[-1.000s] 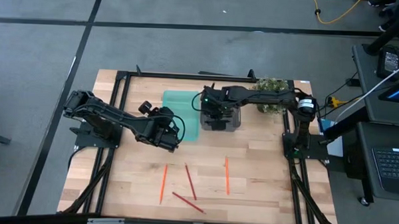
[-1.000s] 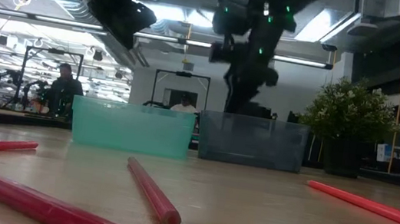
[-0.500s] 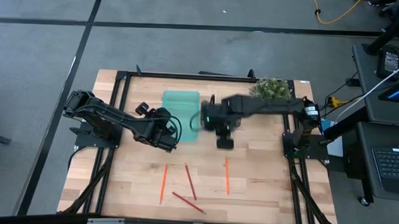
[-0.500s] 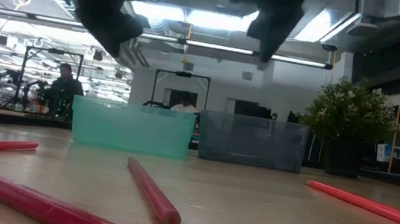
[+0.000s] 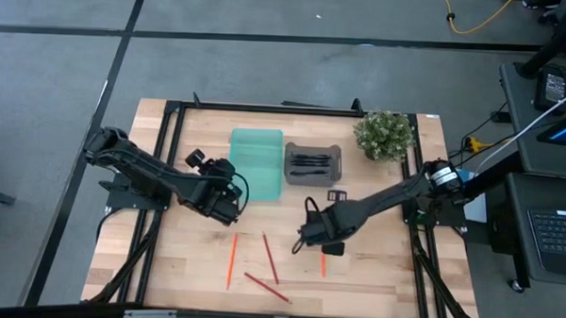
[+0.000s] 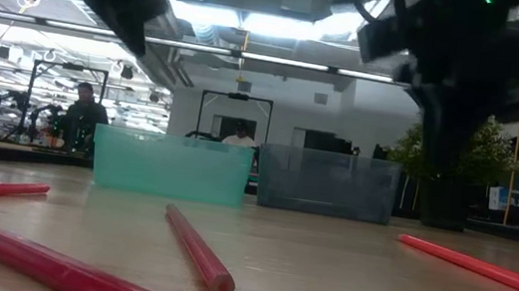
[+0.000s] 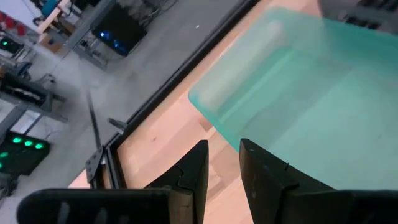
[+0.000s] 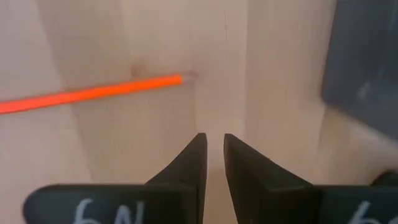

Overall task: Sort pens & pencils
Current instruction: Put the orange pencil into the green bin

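Several black pens [image 5: 312, 163] lie in the grey bin [image 5: 313, 177]. Beside it stands the green bin [image 5: 255, 163]. On the wood lie an orange pencil [image 5: 232, 254], a dark red pencil [image 5: 271, 258], a red pencil [image 5: 266, 287] and a second orange pencil [image 5: 323, 265]. My right gripper [image 5: 312, 238] hangs over that second orange pencil's [image 8: 93, 93] far end, pointing down. Its fingers stand a narrow gap apart and hold nothing [image 8: 214, 149]. My left gripper [image 5: 227, 202] hovers left of the green bin [image 7: 311, 106], slightly open and empty [image 7: 224, 162].
A potted plant [image 5: 385, 134] stands at the far right of the table. A small dark part of my right gripper shows just in front of the grey bin. In the low view the pencils [image 6: 200, 250] [image 6: 480, 267] lie ahead of both bins [image 6: 172, 164]. People show in the room behind.
My right gripper has swung from above the grey bin toward the table's near edge, turning as it went. It now hangs over the right-hand orange pencil. My left gripper has drifted a little toward the table's left edge. The pencils have not moved.
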Controlling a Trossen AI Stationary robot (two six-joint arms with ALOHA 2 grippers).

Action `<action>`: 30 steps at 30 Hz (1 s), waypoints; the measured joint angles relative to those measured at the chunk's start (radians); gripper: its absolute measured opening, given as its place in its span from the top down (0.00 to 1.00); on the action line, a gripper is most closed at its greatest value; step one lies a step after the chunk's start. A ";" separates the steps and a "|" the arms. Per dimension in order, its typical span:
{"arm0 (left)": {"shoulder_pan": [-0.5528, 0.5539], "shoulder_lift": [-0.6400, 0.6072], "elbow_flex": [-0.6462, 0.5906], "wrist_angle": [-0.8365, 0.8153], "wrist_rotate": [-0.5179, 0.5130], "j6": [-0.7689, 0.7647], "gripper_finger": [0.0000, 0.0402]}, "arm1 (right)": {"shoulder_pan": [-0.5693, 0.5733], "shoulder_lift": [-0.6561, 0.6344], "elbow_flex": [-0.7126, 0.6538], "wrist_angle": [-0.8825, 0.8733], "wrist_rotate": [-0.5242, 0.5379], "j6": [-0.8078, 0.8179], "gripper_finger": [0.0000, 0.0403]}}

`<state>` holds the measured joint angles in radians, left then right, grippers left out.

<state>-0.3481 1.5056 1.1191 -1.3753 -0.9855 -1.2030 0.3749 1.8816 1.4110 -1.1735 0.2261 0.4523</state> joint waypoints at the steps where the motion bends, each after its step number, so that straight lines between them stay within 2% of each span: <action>1: -0.006 -0.017 0.000 -0.008 -0.009 0.000 0.79 | 0.006 0.000 -0.015 0.001 0.000 0.033 0.86; 7: -0.022 -0.124 0.000 -0.022 -0.052 0.048 0.79 | 0.013 0.000 -0.039 0.099 -0.007 0.215 0.86; 10: -0.020 -0.168 0.000 -0.024 -0.054 0.104 0.79 | 0.012 0.000 -0.038 0.191 -0.062 0.301 0.86; 13: -0.012 -0.203 0.000 -0.024 -0.066 0.144 0.79 | 0.010 0.000 -0.020 0.209 -0.124 0.416 0.86; 30: -0.012 -0.216 0.000 -0.026 -0.126 0.332 0.79 | 0.096 0.000 0.004 0.223 -0.169 1.038 0.86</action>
<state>-0.3603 1.2896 1.1191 -1.4017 -1.1113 -0.8708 0.4710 1.8816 1.4151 -0.9500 0.0573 1.4906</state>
